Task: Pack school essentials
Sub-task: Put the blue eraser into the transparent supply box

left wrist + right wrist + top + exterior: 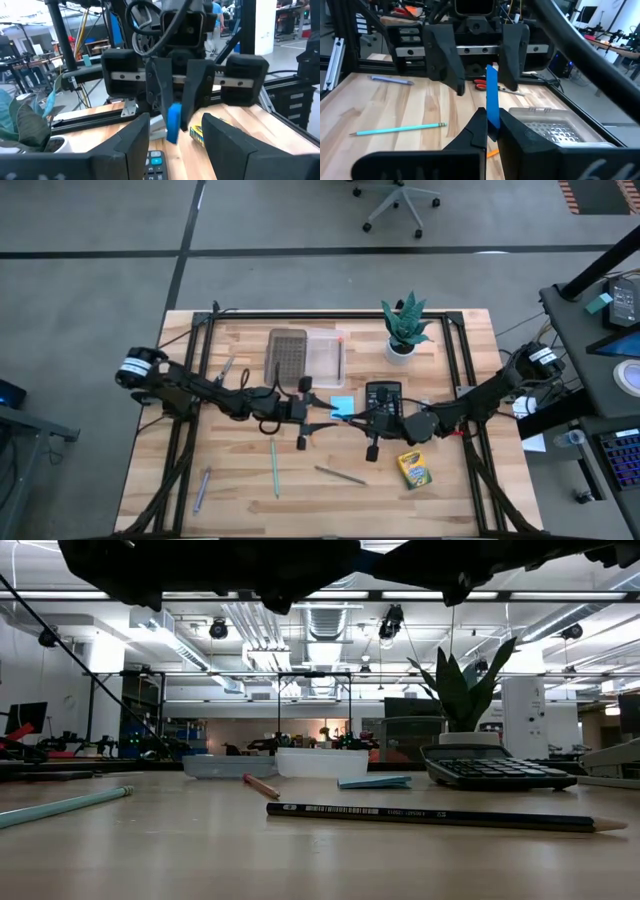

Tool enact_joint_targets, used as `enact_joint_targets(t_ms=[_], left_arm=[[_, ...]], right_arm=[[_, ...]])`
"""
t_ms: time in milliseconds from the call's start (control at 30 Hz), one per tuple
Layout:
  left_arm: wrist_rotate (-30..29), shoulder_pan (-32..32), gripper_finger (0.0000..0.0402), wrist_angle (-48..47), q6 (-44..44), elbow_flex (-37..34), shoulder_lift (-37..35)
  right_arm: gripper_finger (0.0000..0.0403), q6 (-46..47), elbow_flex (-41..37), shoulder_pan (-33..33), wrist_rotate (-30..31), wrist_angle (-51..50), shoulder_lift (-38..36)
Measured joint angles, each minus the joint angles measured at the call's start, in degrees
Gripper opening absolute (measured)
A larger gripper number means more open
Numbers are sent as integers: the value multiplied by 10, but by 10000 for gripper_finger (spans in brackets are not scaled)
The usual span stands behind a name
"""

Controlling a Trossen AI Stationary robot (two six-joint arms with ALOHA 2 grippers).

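A thin blue eraser (492, 95) hangs in the air over the middle of the table, with my right gripper (492, 120) shut on it. My left gripper (175, 125) faces it from the table's left, open, its fingers (451, 65) standing on either side of the eraser's free end without touching it. Lying on the table are a light-blue sticky pad (342, 407), a yellow-green crayon box (411, 469), a green pencil (274, 467), a grey pencil (340, 474), a pen (202, 488) and red-handled scissors (481, 84). My right gripper pinches the eraser's two flat faces near one end (493, 125) between its two fingers. The fingers come level from the table's right. The eraser stands on edge, its free end (491, 70) reaching out toward my left gripper, clear of the table.
A dark brown tray (288, 355) and a clear container (326, 355) sit at the far middle. A potted plant (404, 328) stands far right, with a calculator (383, 395) just beneath my right arm. A black frame (330, 315) borders the table.
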Motion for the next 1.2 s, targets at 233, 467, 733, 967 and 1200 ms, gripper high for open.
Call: enact_joint_targets(t_ms=[233,467,733,967,1200], left_arm=[[0,0,162,9,0,3,8],[0,0,146,7,0,3,8],[0,1,78,7,0,2,8],[0,1,13,7,4,2,8],[0,1,8,6,5,2,8]], right_arm=[[13,-9,0,0,0,0,0],[13,-14,0,0,0,0,0],[13,-14,0,0,0,0,0],[23,-13,0,0,0,0,0],[104,-18,0,0,0,0,0]])
